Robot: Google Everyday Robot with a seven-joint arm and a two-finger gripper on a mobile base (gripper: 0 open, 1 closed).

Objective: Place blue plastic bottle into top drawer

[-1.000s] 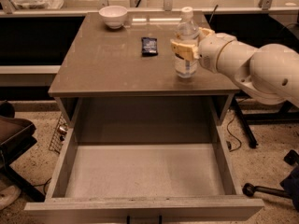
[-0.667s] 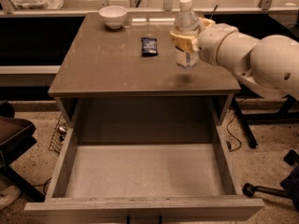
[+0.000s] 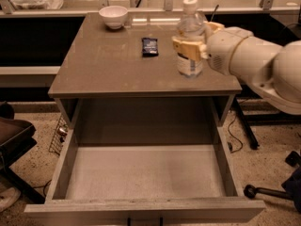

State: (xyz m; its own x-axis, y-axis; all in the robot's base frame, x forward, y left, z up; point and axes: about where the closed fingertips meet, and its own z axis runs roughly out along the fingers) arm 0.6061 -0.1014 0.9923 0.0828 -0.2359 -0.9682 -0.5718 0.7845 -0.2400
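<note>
The blue plastic bottle (image 3: pixel 190 29) is clear with a white cap and a pale label. It is upright over the right side of the cabinet top (image 3: pixel 103 69), lifted a little off the surface. My gripper (image 3: pixel 194 45) comes in from the right and is shut on the bottle's middle, with a tan finger (image 3: pixel 187 48) across its front. The top drawer (image 3: pixel 141 173) is pulled fully open below the cabinet top, with a pale flat bottom and nothing in it.
A white bowl (image 3: pixel 113 16) stands at the back left of the cabinet top. A small dark packet (image 3: pixel 150 46) lies near the middle. A dark chair (image 3: pixel 11 140) is at the left and chair wheels (image 3: pixel 263 190) at the right on the speckled floor.
The gripper has raised the bottle off the cabinet top and carried it slightly toward the front and up. The drawer, bowl and packet have not moved.
</note>
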